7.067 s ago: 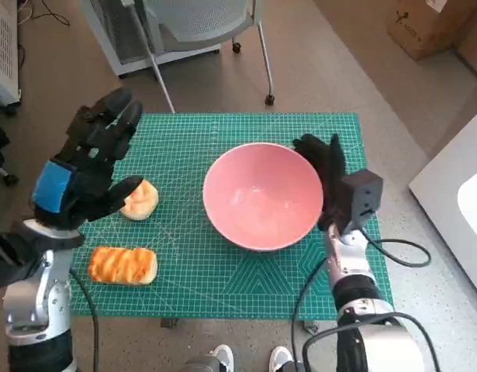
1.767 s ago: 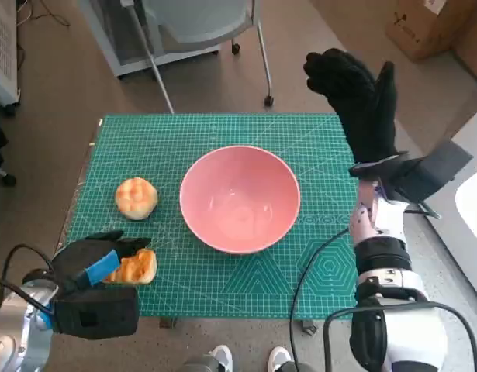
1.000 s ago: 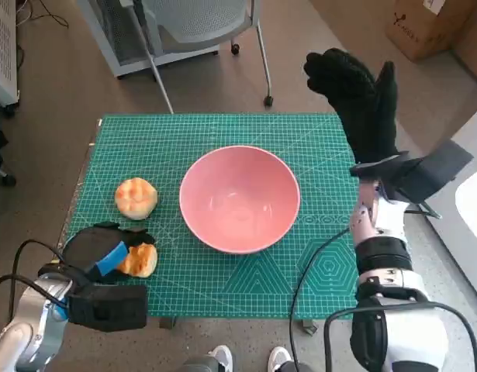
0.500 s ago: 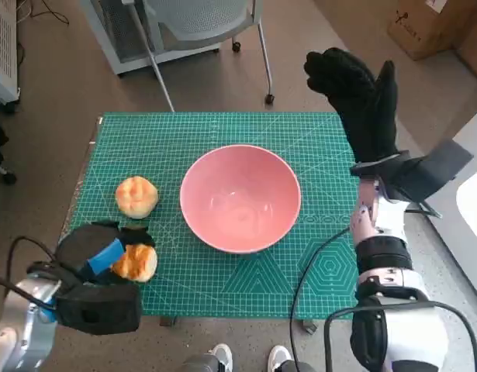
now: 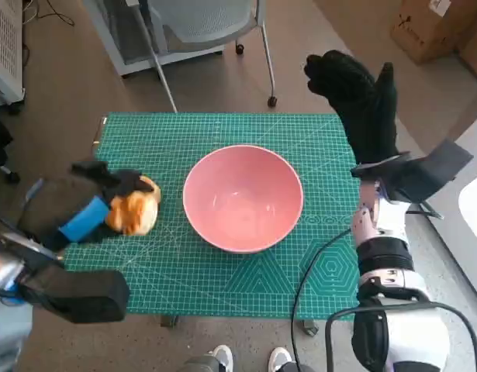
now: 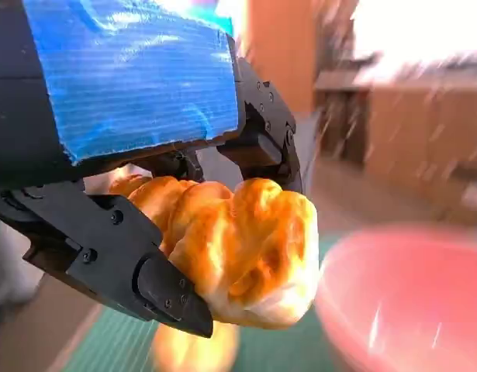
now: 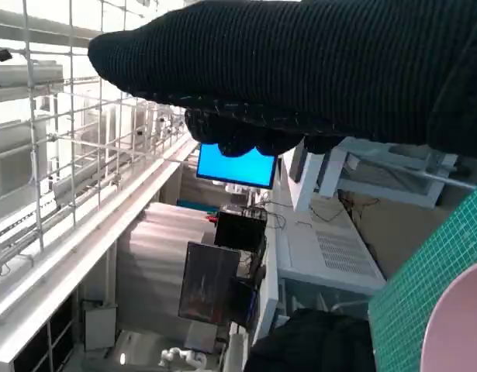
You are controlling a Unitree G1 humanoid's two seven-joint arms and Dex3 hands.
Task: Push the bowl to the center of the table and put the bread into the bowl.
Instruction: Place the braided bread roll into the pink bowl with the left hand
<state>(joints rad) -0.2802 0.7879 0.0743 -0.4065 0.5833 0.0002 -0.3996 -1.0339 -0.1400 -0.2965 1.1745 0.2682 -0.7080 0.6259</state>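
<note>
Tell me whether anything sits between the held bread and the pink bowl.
Nothing visible does. The left hand holds the golden braided bread roll above the green cutting mat, and only bare mat separates it from the empty pink bowl. The right hand is raised beyond the bowl's far side.

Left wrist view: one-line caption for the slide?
Left hand grips a golden braided bread roll in the air beside the pink bowl.

The left hand [image 6: 137, 155] is black, screw-studded plastic with ridged blue tape across its back. The right hand [image 5: 361, 105] wears a black knitted glove above a pale forearm [image 5: 380, 232] trailing black cables [image 5: 319, 267].
</note>
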